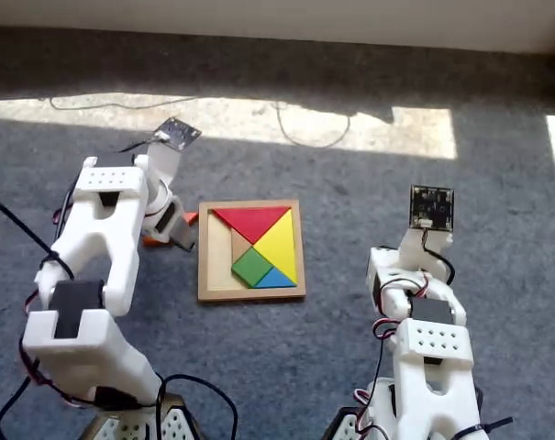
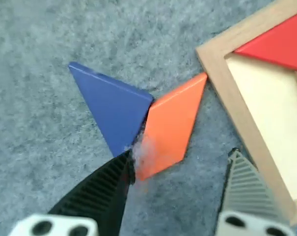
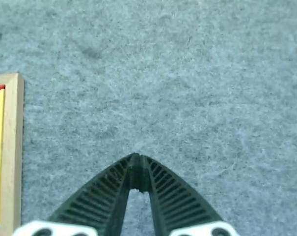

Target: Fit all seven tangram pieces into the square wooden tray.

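About half done, judged from the layout. Four coloured pieces are seated in the tray [image 1: 205,275]: red triangle [image 1: 252,223], yellow triangle [image 1: 279,246], green piece [image 1: 250,267], light-blue triangle [image 1: 277,278]. A brownish triangle [image 1: 239,246] is seen beside them; whether it is a fifth piece or bare wood cannot be told. The tray strip nearest the left arm is unfilled.

Not yet placed, on the carpet [image 2: 50,44]:
- orange parallelogram [image 2: 172,125], one corner at the tray rim, touching or nearly
- dark-blue triangle [image 2: 109,105], butted against the orange's edge

Left gripper [image 2: 181,153] is held low over the orange, fingers apart and straddling its near end, nothing clamped. Right gripper [image 3: 137,164] is parked over carpet beside the tray's opposite side, fingers together, empty.

In the way: the dark-blue triangle is likely to be dragged along with the orange, and the tray rim sits close to the pale finger [image 2: 244,182]. A cable [image 1: 305,139] lies well behind and is no obstruction.
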Motion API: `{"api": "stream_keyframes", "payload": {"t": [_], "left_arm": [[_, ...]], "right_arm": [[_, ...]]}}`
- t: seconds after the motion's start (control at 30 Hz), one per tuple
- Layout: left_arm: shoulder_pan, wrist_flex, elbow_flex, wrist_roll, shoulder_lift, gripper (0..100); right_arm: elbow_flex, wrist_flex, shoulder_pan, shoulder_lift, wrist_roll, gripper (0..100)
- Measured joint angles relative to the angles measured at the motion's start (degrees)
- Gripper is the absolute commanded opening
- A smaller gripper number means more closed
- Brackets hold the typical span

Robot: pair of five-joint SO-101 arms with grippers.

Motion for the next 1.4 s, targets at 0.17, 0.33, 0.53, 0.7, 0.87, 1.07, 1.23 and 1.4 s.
{"api": "stream_keyframes", "payload": {"t": [0.17, 0.33, 0.53, 0.7, 0.87, 1.07, 1.23, 1.4], "left_arm": [[0.00, -0.44, -6.24, -0.09, 7.03, 23], [0.00, -0.44, -12.04, -0.09, 11.52, 23], [0.00, 1.41, -13.10, -0.09, 12.31, 15], [0.09, 4.04, -13.19, -0.18, 12.57, 14], [0.09, 7.91, -13.19, -0.18, 11.96, 8], [0.18, 12.75, -11.87, 1.32, 5.19, 7], [3.43, 13.54, -6.24, 4.57, -2.99, 7], [4.22, 12.75, -1.85, 7.65, -8.53, 15]], "right_arm": [[0.00, 0.00, 0.00, 0.00, 0.00, 1.0], [0.00, 0.00, -0.09, 0.00, 0.00, 1.0], [0.00, 0.00, -0.09, 0.00, 0.00, 1.0], [0.00, 0.00, -0.09, 0.00, 0.00, 1.0], [0.00, 0.00, -0.09, 0.00, 0.00, 1.0], [0.00, 0.00, -0.09, 0.00, 0.00, 1.0], [0.00, 0.00, -0.09, 0.00, 0.00, 1.0], [0.00, 0.00, -0.09, 0.00, 0.00, 1.0]]}}
